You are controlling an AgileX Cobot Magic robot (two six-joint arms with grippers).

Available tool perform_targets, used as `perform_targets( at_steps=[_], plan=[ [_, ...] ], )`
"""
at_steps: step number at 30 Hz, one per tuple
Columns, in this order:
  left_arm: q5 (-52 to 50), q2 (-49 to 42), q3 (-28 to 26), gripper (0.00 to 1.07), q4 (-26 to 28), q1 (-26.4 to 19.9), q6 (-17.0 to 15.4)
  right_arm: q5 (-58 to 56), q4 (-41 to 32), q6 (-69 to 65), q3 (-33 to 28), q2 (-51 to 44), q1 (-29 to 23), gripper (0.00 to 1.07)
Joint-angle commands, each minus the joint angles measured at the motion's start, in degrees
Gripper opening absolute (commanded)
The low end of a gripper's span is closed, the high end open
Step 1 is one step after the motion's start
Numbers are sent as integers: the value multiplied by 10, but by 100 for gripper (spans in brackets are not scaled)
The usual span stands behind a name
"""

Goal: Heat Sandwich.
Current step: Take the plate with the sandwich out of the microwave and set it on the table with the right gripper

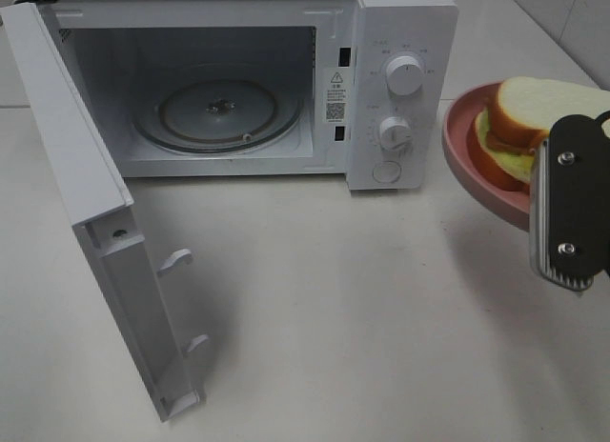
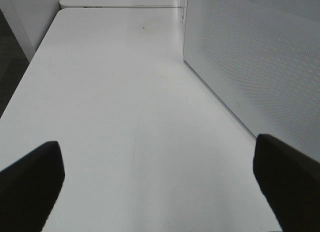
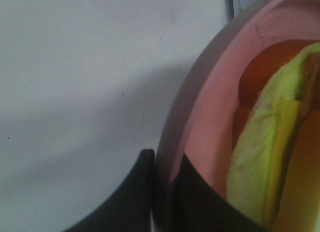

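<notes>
High camera overlooks microwave (image 1: 238, 80); wrist cameras face tabletop (image 2: 125, 117) closely.

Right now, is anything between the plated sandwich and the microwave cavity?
Nothing visible. The door is swung wide to the left, the turntable is bare, and the table in front is clear. The right gripper holds the plate with the sandwich right of the microwave.

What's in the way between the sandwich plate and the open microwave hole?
Nothing stands between the pink plate and the open cavity; below it, bare table, per the exterior high view.
</notes>
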State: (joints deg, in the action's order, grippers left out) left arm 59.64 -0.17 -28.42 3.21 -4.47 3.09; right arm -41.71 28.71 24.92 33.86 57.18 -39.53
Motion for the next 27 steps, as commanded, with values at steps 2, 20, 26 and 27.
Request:
perform_targets(
  at_steps=[2, 20, 26, 27],
  plan=[
    [-3, -13, 1, 97, -2, 3, 1, -22, 35, -63, 1, -5, 2, 0],
    [-3, -13, 1, 97, -2, 3, 1, -128, 70, -281, 2, -5, 2, 1],
    [-3, -13, 1, 97, -2, 3, 1, -132, 70, -307, 2, -5, 2, 0],
    [-3, -13, 1, 97, -2, 3, 1, -131, 70, -310, 2, -5, 3, 0]
  ],
)
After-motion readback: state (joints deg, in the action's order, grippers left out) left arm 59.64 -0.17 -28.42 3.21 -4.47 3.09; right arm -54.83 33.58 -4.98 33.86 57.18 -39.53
